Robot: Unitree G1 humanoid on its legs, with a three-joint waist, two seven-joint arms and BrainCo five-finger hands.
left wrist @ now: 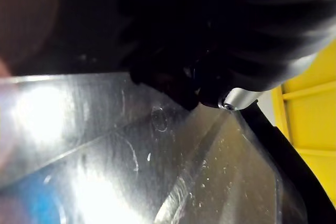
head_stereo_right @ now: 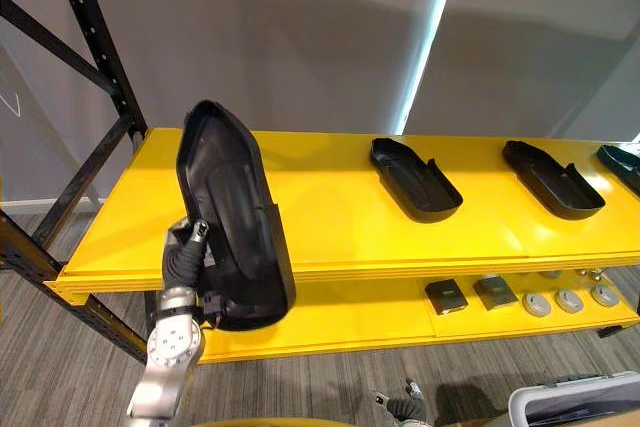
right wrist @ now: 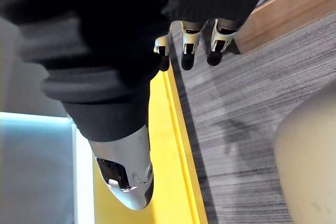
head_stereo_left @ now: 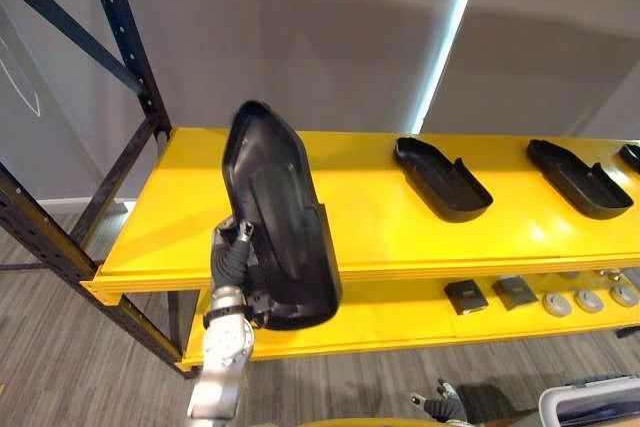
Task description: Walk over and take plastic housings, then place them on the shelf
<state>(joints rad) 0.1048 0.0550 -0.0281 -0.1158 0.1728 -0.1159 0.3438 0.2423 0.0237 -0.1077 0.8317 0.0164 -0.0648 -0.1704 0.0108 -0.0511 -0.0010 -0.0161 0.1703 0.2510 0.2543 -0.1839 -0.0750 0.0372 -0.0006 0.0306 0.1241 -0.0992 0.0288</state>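
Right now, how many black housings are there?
4 housings: one upright in the left hand, two on the top shelf, one cut off at its right edge; others may be hidden.

Shelf [head_stereo_left: 370,237]: two yellow decks on dark perforated uprights [head_stereo_left: 125,27].
Upper deck [head_stereo_left: 180,217]: black housings lying hollow side up and well apart, one [head_stereo_left: 443,179] right of centre, one [head_stereo_left: 580,178] further right, one [head_stereo_left: 631,156] at the far right edge.
Lower deck [head_stereo_left: 390,319]: two small dark square parts [head_stereo_left: 466,296] side by side, round grey discs [head_stereo_left: 588,300] just right of them.
Floor [head_stereo_left: 60,367]: grey streaked carpet beneath the shelf.
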